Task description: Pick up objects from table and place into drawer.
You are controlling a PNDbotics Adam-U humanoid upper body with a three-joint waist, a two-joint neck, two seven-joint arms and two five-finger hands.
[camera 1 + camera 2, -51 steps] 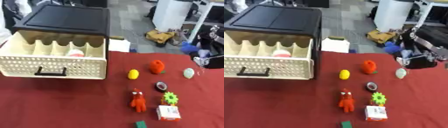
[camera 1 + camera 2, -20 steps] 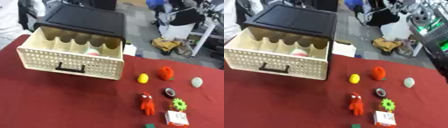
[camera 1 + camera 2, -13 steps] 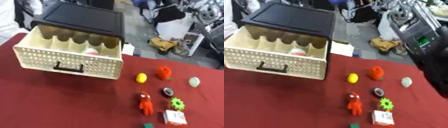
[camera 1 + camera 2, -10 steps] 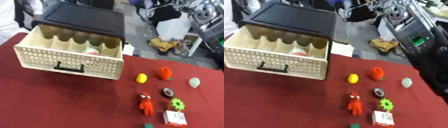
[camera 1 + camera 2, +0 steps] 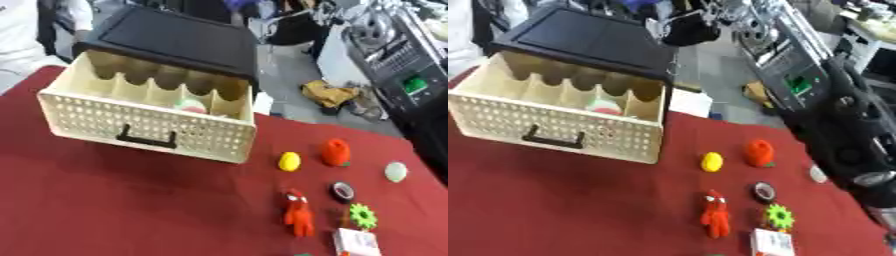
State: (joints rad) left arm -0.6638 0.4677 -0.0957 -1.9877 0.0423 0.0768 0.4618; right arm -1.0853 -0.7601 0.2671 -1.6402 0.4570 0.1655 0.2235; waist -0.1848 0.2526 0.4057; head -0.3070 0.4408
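A cream perforated drawer [image 5: 144, 120] with a black handle stands pulled out of a black-topped cabinet [image 5: 175, 40]; a round white, red and green thing [image 5: 188, 106] lies in one compartment. On the red tablecloth to its right lie a yellow object [image 5: 289, 161], an orange-red object [image 5: 335, 152], a pale green ball [image 5: 395, 171], a black ring [image 5: 342, 190], a red figure [image 5: 298, 214], a green gear [image 5: 362, 216] and a white and red box [image 5: 357, 242]. My right arm [image 5: 846, 145] hangs over the table's right side, partly covering the ball; its hand is blurred. No left hand shows.
The red table [image 5: 105, 200] has free cloth in front of the drawer. A person in white [image 5: 26, 30] stands at the far left. Beyond the far edge lie a white sheet [image 5: 689, 102] and a brown bundle [image 5: 332, 95].
The camera has tilted, shifting the whole picture. My black right arm has swung into the right side of the right eye view. The objects on the cloth lie as before.
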